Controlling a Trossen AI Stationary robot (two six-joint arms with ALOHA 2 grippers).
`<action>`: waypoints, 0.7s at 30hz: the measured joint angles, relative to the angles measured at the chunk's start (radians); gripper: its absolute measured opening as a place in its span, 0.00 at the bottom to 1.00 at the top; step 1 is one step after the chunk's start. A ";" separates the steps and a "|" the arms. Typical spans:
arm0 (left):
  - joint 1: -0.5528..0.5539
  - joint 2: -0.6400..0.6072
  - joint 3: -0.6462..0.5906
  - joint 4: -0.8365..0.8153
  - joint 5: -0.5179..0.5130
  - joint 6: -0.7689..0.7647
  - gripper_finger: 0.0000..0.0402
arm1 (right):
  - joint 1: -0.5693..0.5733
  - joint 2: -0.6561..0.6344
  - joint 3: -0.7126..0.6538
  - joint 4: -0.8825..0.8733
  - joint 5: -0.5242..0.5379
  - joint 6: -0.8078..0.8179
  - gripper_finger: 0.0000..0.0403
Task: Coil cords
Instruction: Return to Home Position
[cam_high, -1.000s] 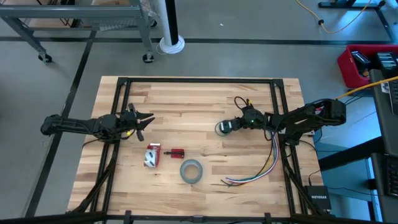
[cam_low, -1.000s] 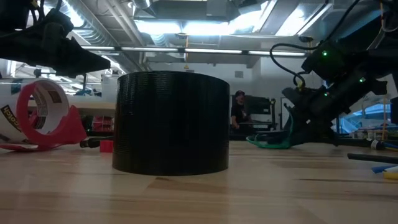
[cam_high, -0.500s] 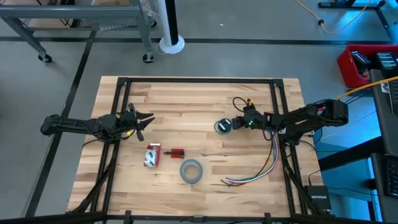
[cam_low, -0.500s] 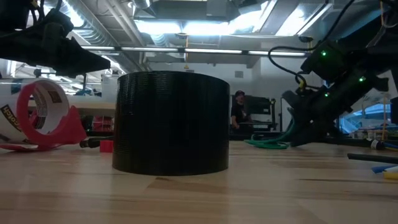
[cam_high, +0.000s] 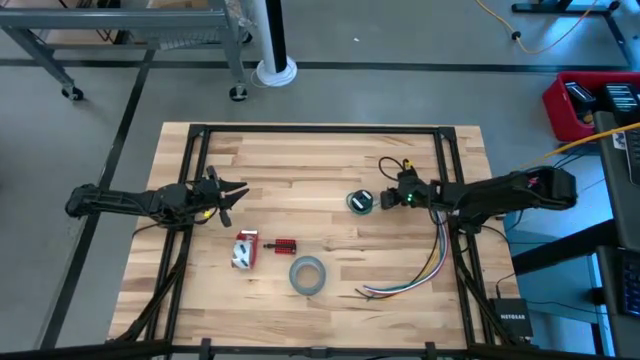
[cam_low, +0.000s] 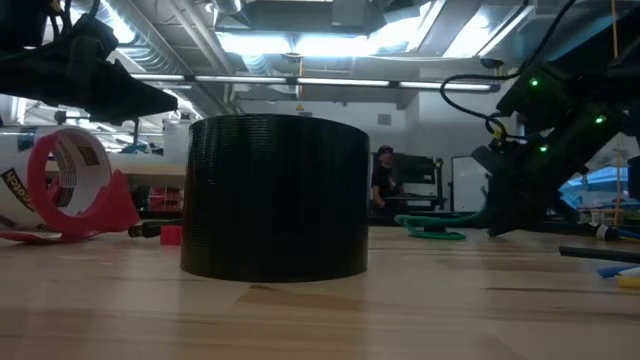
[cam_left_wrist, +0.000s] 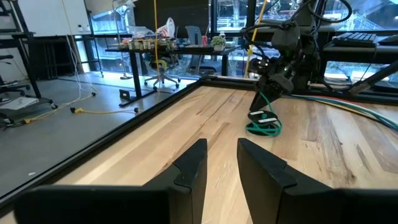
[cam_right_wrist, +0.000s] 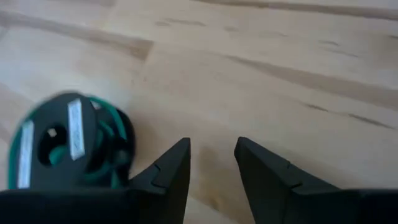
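2 grippers in view, both empty. Left gripper (cam_high: 236, 198) parked at the left side of the table (cam_high: 300, 160), jaws slightly parted, nothing between them. Right gripper (cam_high: 381, 199) low over the table right of centre, jaws parted with only bare wood in the gap.

Location of the cord (cam_low: 432, 228): green, wound on a dark spool (cam_high: 360, 202), lying flat on the table just beside the right gripper's fingertips.

Procedure for the return to home, as judged from this position:

1. Draw the right gripper straight back from the spool with jaws parted.
2. Check the low view first for a length of cord running from the coil toward the gripper. Contact there: not determinable. Raise the wrist clear before any swing, or risk dragging the spool and loosening the coil.
3. Route the right arm above the multicoloured wires (cam_high: 425, 268) lying under and beside it.
4. Move the left arm last, or not at all if already near home.

Count on the table:
- 1 cord on 1 spool
- 1 grey tape roll (cam_high: 307, 275)
- 1 red tape dispenser (cam_high: 244, 250)
- 1 small red part (cam_high: 285, 245)
- 1 bunch of multicoloured wires
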 joint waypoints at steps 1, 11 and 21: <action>0.000 0.000 0.000 0.000 0.000 0.000 0.20 | 0.000 -0.029 0.000 -0.033 -0.003 -0.004 0.34; 0.000 0.000 0.000 0.000 0.000 0.000 0.20 | 0.001 -0.186 0.002 -0.278 -0.012 0.000 0.34; 0.000 0.000 0.000 0.000 0.000 0.000 0.20 | 0.002 -0.350 0.001 -0.309 -0.178 0.002 0.34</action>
